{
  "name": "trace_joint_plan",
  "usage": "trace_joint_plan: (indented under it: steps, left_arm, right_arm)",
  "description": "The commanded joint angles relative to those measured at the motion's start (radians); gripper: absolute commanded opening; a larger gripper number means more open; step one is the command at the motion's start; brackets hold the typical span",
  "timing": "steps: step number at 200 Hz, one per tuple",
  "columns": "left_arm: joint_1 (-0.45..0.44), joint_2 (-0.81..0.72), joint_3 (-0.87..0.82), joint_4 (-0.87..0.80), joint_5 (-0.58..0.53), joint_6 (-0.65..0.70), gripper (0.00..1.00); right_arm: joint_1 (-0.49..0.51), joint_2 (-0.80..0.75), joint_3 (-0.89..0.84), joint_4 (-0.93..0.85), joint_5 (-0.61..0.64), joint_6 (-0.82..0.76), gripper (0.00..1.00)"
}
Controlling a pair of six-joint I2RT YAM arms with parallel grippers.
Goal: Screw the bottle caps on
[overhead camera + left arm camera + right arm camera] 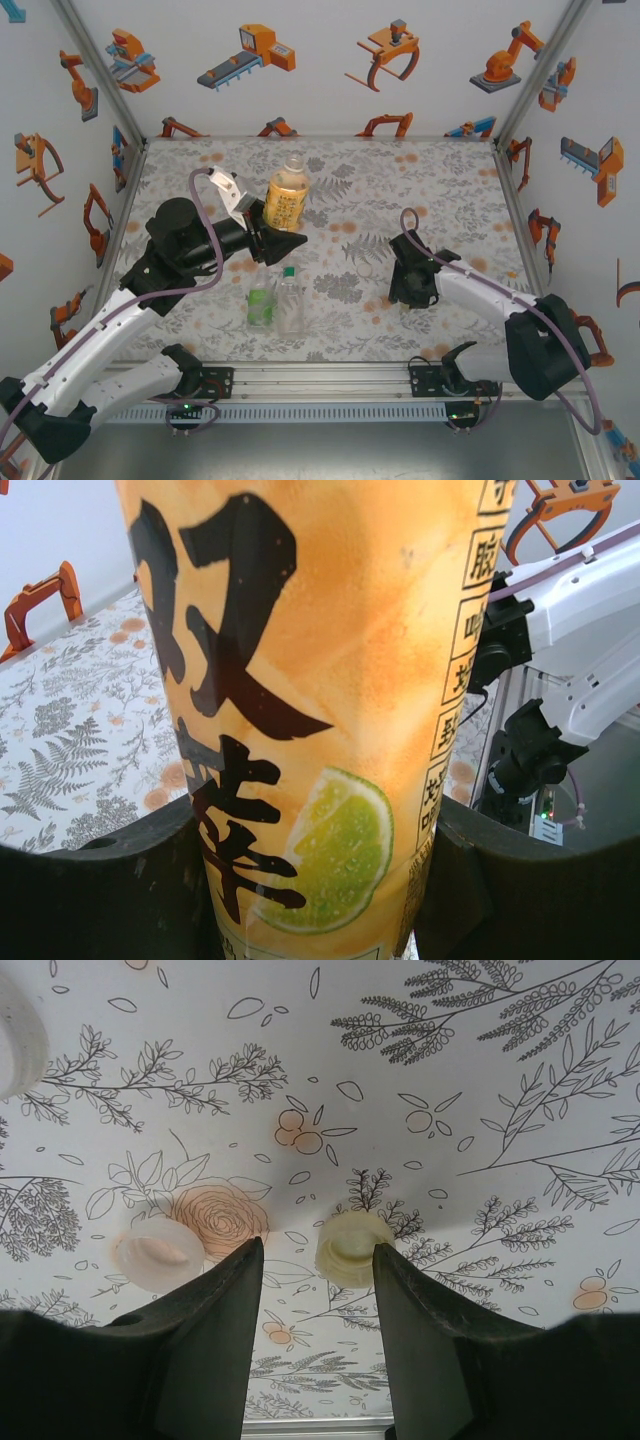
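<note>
Tabletop [440, 180] floral; walls [320, 90] show robot prints.

Our left claw [283, 238] reaches forward with the arm extended, jaws clamped tight. Our right claw [312, 1255] points downward, jaws apart.

White walls [320, 100] printed with orange robot drawings enclose a table [450, 180] covered in grey-and-orange floral cloth.

amber bottle [285, 200]: upright | green bottle [260, 308], clear bottle [291, 310]: on their sides, adjacent | yellowish cap [350, 1250], pale cap [157, 1255]: lying apart
</note>
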Motion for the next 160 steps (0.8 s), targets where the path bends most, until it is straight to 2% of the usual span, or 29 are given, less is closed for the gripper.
trace_joint_plan:
  steps: [1, 89, 160]
  left_arm:
    - [-0.001, -0.002, 0.001, 0.043, 0.002, -0.020, 0.00]
    - [0.000, 0.005, 0.004, 0.053, 0.000, -0.030, 0.00]
    - [0.000, 0.009, 0.001, 0.059, 0.001, -0.035, 0.00]
  right_arm:
    - [-0.008, 0.012, -0.015, 0.004, 0.013, -0.006, 0.47]
    - [-0.014, -0.054, 0.043, -0.069, 0.022, -0.023, 0.47]
    - [-0.027, -0.061, 0.016, -0.072, 0.022, -0.020, 0.48]
